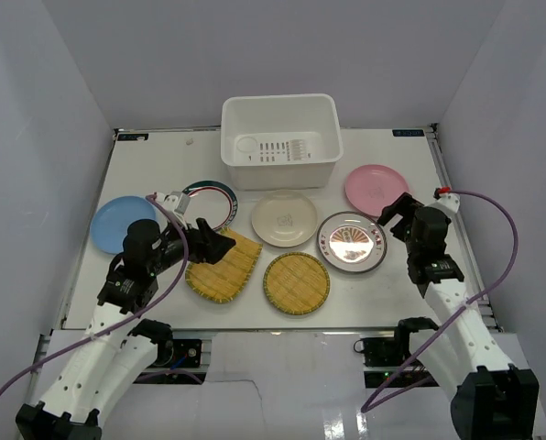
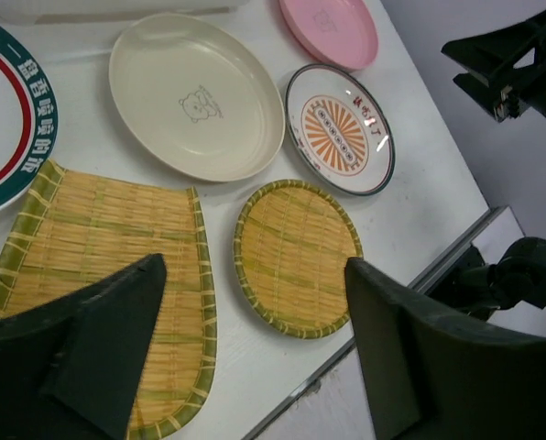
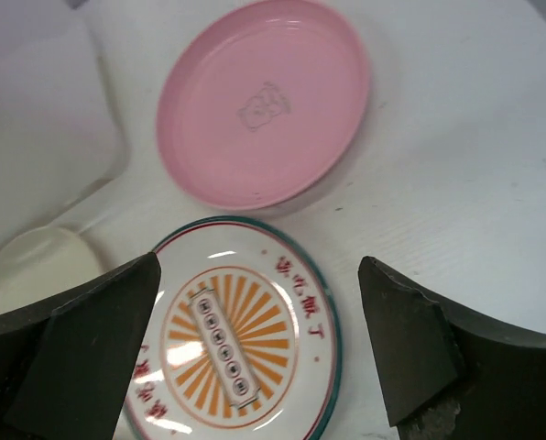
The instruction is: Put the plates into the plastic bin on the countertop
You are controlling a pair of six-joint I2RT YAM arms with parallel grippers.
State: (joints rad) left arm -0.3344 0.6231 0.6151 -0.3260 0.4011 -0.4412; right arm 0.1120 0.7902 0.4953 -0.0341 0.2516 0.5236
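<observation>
Plates: all seven lie flat on the desk (image 1: 410, 284), none in the bin (image 1: 279, 174) yet. They are spread singly, not stacked, so each probably needs its own pick.

- Bin sits at the far middle of the desk.
- Near the bin: teal-rim plate (image 1: 220, 194), cream plate (image 1: 284, 218), pink plate (image 1: 376, 188).
- Far left: blue plate (image 1: 117, 223).
- Nearer the arms: left bamboo plate (image 2: 99, 238), round bamboo plate (image 2: 296, 257), sunburst plate (image 3: 232, 339).

Left end effector (image 2: 255, 367): jaws wide, holding nothing, poised over the left bamboo plate's far end. It isn't yet lined up for a rim grasp.

Right end effector (image 3: 255, 357): jaws wide, holding nothing, above the sunburst plate with the pink plate beyond.

View notes:
- Only the top view shows the blue plate and the whole bin.
- Left wrist view shows the left bamboo plate as oblong rather than round, and a small gap between the two bamboo pieces.
- Wrist views show a bear print on the cream and pink plates, unreadable from above.
</observation>
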